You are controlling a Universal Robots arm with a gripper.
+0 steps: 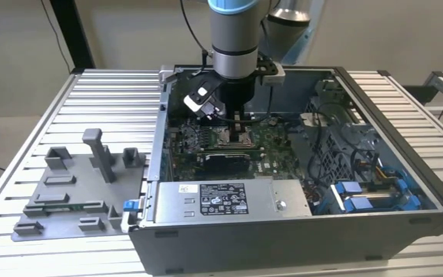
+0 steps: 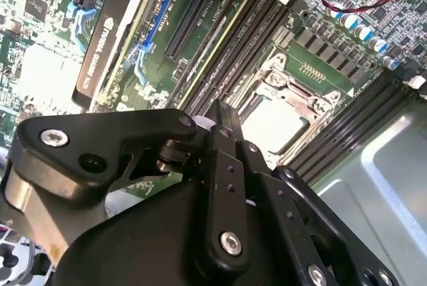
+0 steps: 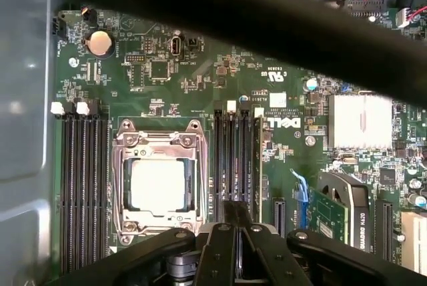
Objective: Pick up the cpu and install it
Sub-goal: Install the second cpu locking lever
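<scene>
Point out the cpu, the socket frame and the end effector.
cpu (image 3: 158,187), first wrist view, middle of its pale top.
socket frame (image 3: 159,141), first wrist view, its upper metal bar.
end effector (image 2: 222,116), second wrist view, its fingertips.

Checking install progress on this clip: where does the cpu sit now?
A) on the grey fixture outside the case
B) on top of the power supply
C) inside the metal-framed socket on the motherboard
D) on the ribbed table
C: in both wrist views the pale cpu lies flat within the socket frame, apart from the tool.
</scene>
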